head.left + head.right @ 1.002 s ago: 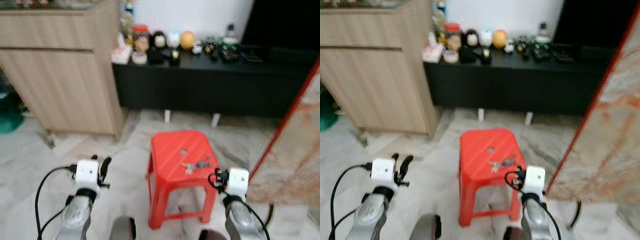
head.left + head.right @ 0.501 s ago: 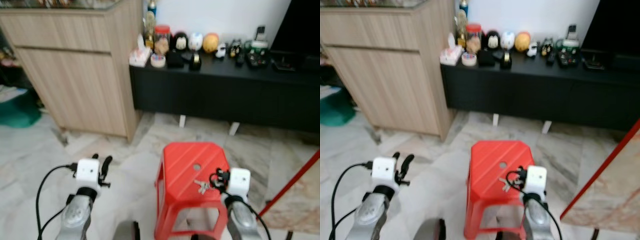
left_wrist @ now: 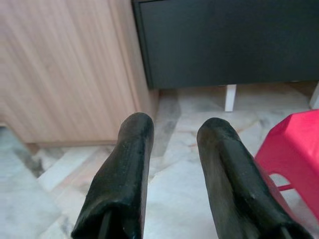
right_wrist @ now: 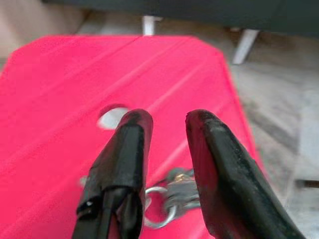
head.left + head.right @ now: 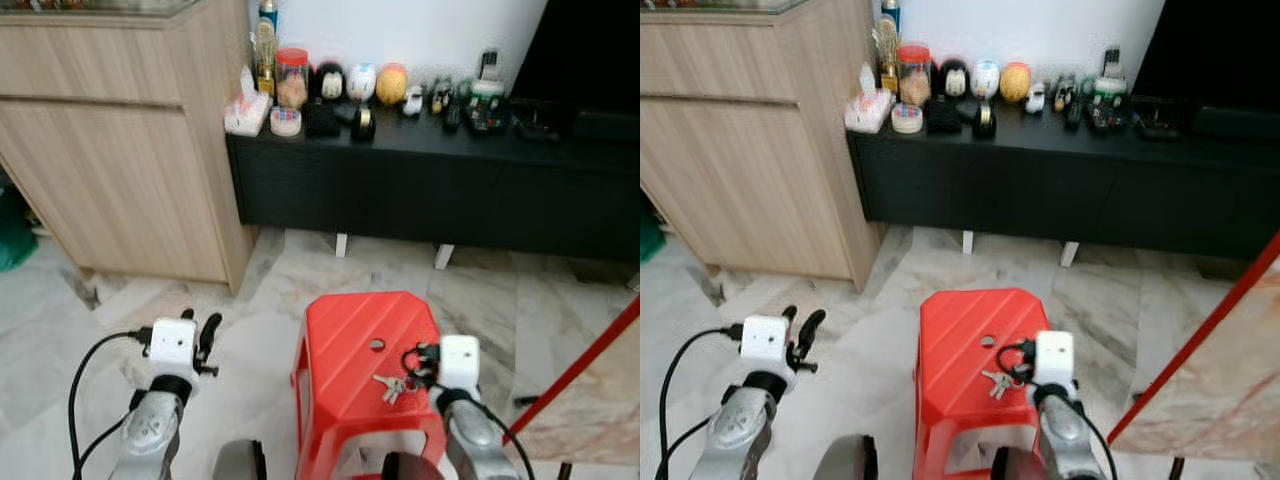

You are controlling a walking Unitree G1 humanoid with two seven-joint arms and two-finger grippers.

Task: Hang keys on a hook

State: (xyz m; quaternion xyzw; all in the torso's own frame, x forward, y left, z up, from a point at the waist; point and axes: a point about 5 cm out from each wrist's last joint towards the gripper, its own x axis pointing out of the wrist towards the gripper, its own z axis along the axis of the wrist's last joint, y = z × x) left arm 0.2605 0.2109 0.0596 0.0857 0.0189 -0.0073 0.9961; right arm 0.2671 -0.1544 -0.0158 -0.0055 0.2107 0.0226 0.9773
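While the keys (image 5: 390, 385) lie flat on the red stool (image 5: 345, 340), nothing is yet hung — no hook is to be seen. Your right gripper (image 4: 167, 124) hovers just above them, fingers parted, holding nothing. Your left gripper (image 3: 174, 134) — parted, empty — is idle over the floor. Remaining: grasp, carry, hang.
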